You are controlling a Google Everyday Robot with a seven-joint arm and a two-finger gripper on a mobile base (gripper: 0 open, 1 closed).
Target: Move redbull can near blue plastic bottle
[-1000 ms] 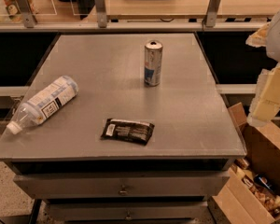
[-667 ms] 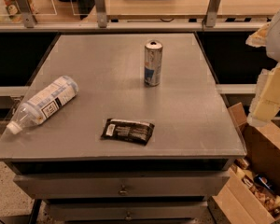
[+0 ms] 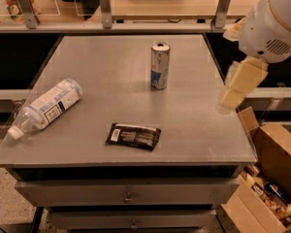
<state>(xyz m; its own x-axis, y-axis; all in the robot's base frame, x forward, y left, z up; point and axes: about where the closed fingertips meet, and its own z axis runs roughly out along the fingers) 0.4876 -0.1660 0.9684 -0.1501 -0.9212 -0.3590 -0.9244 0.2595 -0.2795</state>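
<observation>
The redbull can [image 3: 159, 65] stands upright on the grey table [image 3: 102, 57], a little right of centre toward the back. The blue plastic bottle [image 3: 46, 106] lies on its side near the table's left edge, with its white cap pointing to the front left. My gripper [image 3: 236, 87] hangs from the white arm [image 3: 271, 25] above the table's right edge. It is to the right of the can and well apart from it, and it holds nothing that I can see.
A flat black packet [image 3: 133, 136] lies near the table's front edge, between can and bottle. An open cardboard box [image 3: 276, 164] with clutter stands on the floor at the right. Shelving with posts runs behind the table.
The arm and gripper have swung left and further into view, now over the table's right edge. The can, bottle and packet have not moved.
</observation>
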